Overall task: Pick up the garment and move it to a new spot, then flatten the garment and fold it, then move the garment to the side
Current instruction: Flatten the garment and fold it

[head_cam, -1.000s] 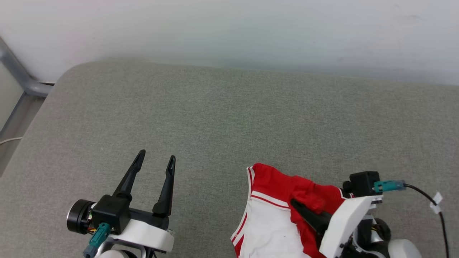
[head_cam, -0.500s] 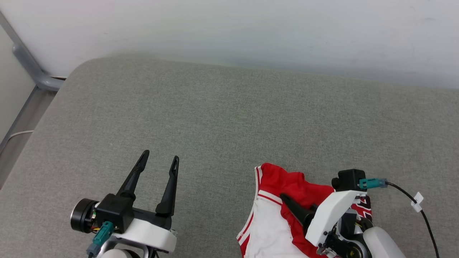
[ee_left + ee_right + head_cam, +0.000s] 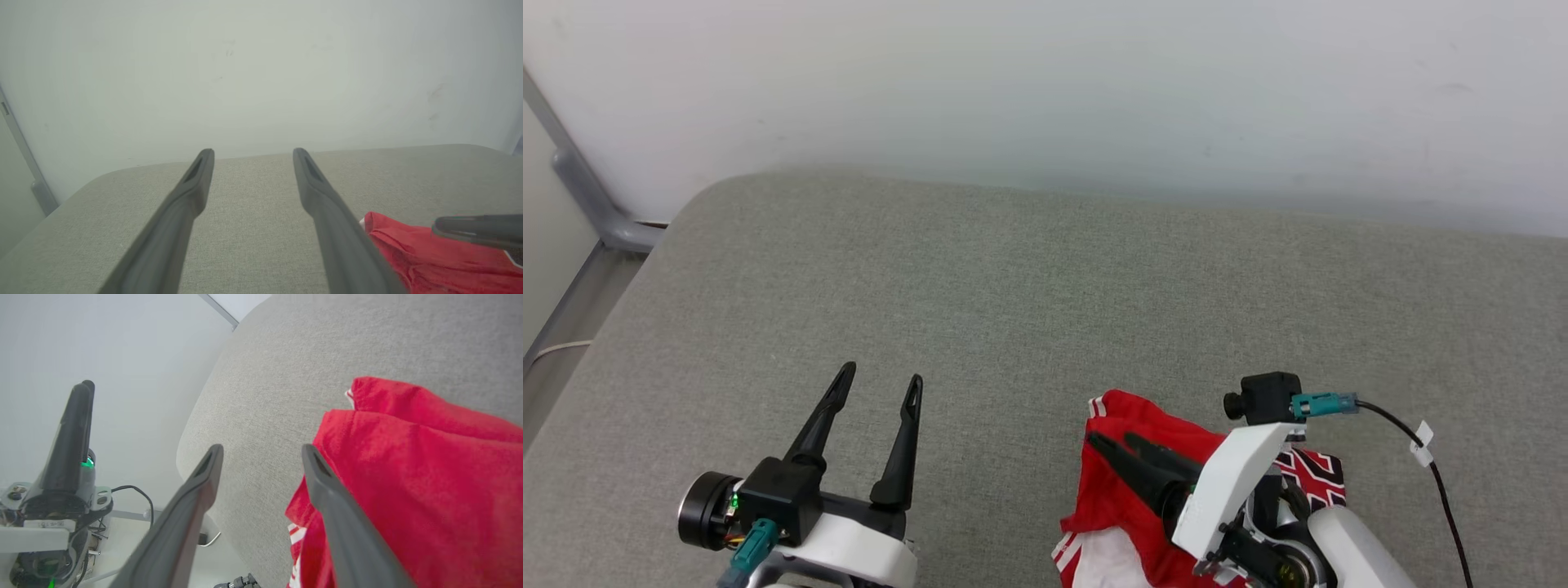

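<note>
Fingers of the right gripper (image 3: 1112,439) point toward the upper left of the head view. Its white forearm enters from the lower right corner and leans low over the garment (image 3: 1112,510). The jaws of this gripper are released: in the right wrist view the two dark fingers stand apart, and between them lies the bare grey cushion (image 3: 265,396). One finger runs along the edge of the red cloth there, but whether it touches the cloth I cannot tell. The left gripper (image 3: 882,377) is at the lower left of the head view, with its fingers pointing up that view, well apart from the garment. Its jaws are released too and empty, and in the left wrist view the white wall (image 3: 261,73) and the cushion are seen between them. The garment lies folded over on itself, a little rumpled, on the cushion in the lower part of the head view, under the right gripper and to the right of the left one. It shows mostly red, with a red-white striped trim at the bottom of the head view and a patch of black-and-white print (image 3: 1313,475) beside the right wrist. The right arm hides a large part of it and the lower edge of the head view cuts it off, so its full shape and the print are hard to make out. A teal plug (image 3: 1321,403) sits on the right wrist.
</note>
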